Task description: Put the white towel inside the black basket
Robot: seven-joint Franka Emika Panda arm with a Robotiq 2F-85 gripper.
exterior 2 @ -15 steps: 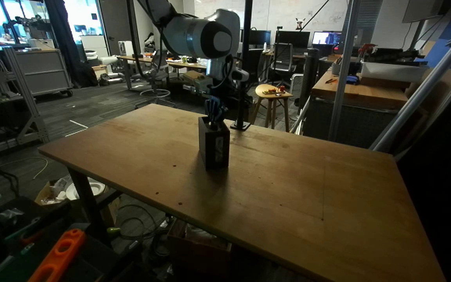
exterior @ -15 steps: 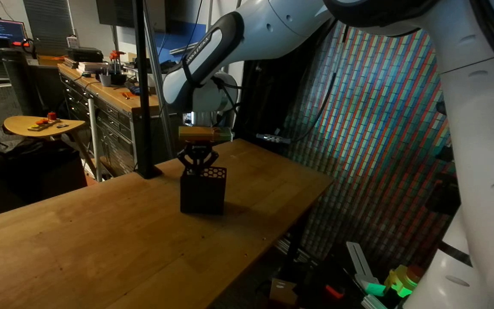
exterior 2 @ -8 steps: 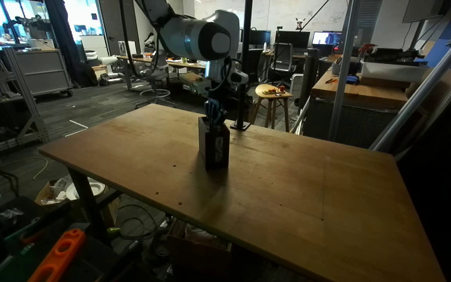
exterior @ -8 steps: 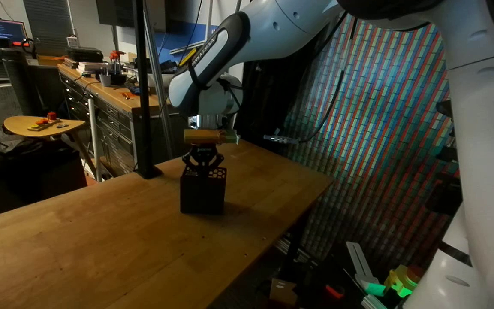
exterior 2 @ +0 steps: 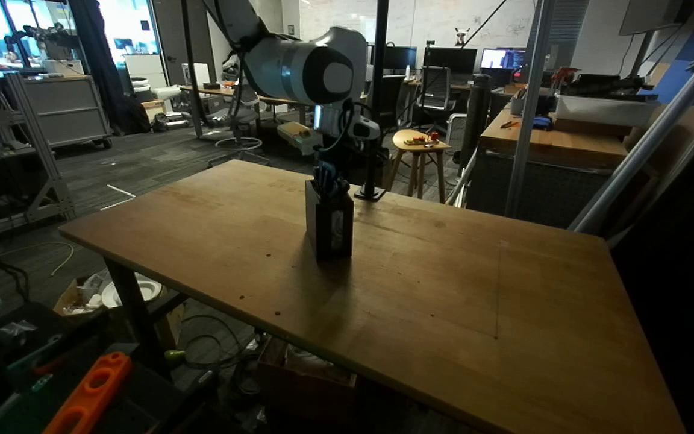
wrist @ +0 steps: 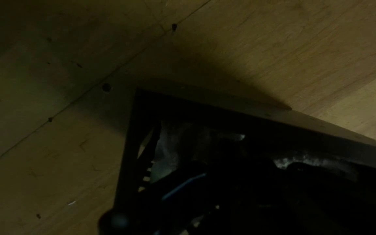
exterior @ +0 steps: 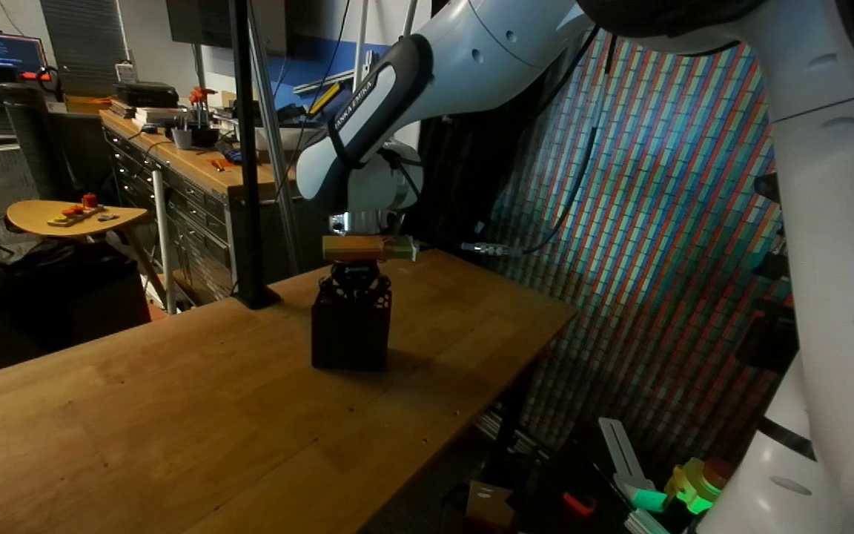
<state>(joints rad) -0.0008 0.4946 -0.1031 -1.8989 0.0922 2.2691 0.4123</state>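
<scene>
Wooden table (exterior: 175,423): black basket (exterior: 351,335) upright on it, black post (exterior: 247,193) near at the edge.
White towel (wrist: 172,147) inside basket, greyish in deep shadow, partly hidden behind the gripper (exterior: 355,290), which points down, lower end within the basket; wrist view too dark to tell whether the shut jaws hold towel.

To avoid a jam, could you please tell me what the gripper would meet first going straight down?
Most likely the towel inside the basket, though the wrist view is too dark to show any gap or contact.
</scene>
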